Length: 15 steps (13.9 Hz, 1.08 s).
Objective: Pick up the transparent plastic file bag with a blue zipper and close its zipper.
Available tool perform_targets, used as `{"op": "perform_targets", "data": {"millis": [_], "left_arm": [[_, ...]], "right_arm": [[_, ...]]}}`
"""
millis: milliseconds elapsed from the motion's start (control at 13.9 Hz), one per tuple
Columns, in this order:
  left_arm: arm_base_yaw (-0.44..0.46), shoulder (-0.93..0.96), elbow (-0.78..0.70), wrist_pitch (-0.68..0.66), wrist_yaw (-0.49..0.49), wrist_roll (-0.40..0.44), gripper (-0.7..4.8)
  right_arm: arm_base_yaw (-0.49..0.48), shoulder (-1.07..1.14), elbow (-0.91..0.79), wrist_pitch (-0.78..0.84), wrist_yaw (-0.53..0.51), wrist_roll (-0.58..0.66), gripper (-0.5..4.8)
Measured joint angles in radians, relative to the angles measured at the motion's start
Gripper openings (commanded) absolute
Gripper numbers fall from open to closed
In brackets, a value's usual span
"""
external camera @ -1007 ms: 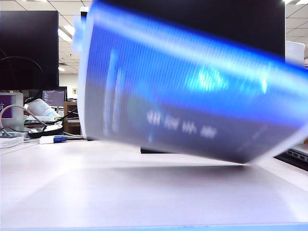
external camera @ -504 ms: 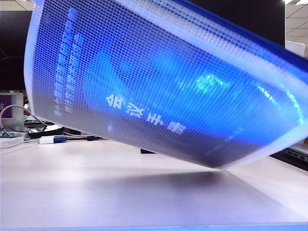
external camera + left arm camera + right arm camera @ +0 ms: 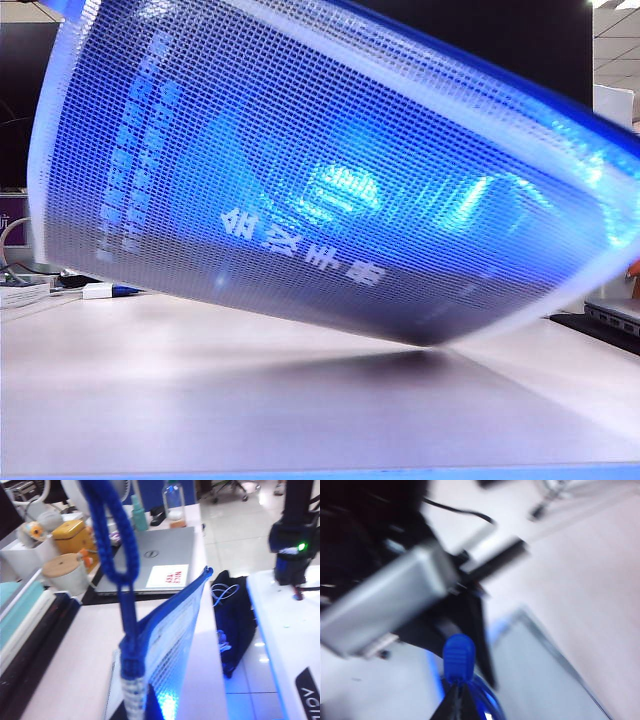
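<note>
The file bag (image 3: 320,170) hangs tilted above the table and fills most of the exterior view, with blue printed contents showing through its mesh. No gripper shows there. In the left wrist view the blue zipper (image 3: 172,602) runs along the bag's upper edge, and its cord loop pull (image 3: 117,545) stands up close to the camera. My left gripper (image 3: 134,712) is at the cord's base, shut on it, with only dark fingertip edges showing. My right gripper (image 3: 457,702) is shut on the bag's blue edge just below a blue end tab (image 3: 459,657).
The pale table (image 3: 250,400) lies under the bag, with cables and a monitor (image 3: 20,100) at the back left. The left wrist view shows a laptop (image 3: 155,555), a lidded white cup (image 3: 67,572), stacked books (image 3: 25,620), a black bag (image 3: 237,615) and an arm base (image 3: 292,545).
The file bag has swung left and nearer in the exterior view, so its left edge now reaches almost to the frame's side. It is less blurred than a second ago.
</note>
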Motion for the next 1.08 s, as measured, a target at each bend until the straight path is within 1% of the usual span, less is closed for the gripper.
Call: {"op": "perform_targets", "data": {"millis": [72,144,216,360,432,504,648,720,935,1079], "left_arm": [[0.000,0.000,0.000,0.004,-0.005,-0.008,-0.06],[0.000,0.000,0.000,0.014,-0.006,-0.019,-0.06],[0.000,0.000,0.000,0.040,-0.006,-0.047,-0.06],[-0.001,-0.009,0.000,0.067,-0.007,-0.075,-0.06],[0.000,-0.024,0.001,0.070,-0.007,-0.087,-0.06],[0.000,-0.025,0.000,0.069,-0.008,-0.089,-0.06],[0.000,-0.030,0.000,0.065,-0.008,-0.091,-0.06],[0.000,-0.030,0.001,0.048,-0.041,-0.091,-0.06],[0.000,-0.030,0.000,0.013,-0.115,-0.091,-0.06],[0.000,-0.030,0.001,0.001,-0.145,-0.091,-0.06]], "right_arm": [[0.000,0.000,-0.002,-0.049,0.100,-0.018,-0.06],[0.000,0.000,-0.002,-0.086,0.162,-0.022,-0.06],[0.000,0.000,-0.007,-0.115,0.221,-0.025,-0.06],[0.002,0.000,-0.019,-0.170,0.316,-0.026,-0.06],[0.000,-0.004,-0.074,-0.219,0.418,-0.026,-0.06],[-0.013,-0.002,-0.126,-0.243,0.481,-0.024,-0.06],[-0.050,-0.002,-0.233,-0.251,0.523,-0.017,-0.06],[-0.082,-0.003,-0.280,-0.259,0.551,-0.016,-0.06],[-0.138,-0.012,-0.322,-0.266,0.556,-0.009,-0.06],[-0.180,-0.029,-0.334,-0.267,0.556,-0.004,-0.06]]}}
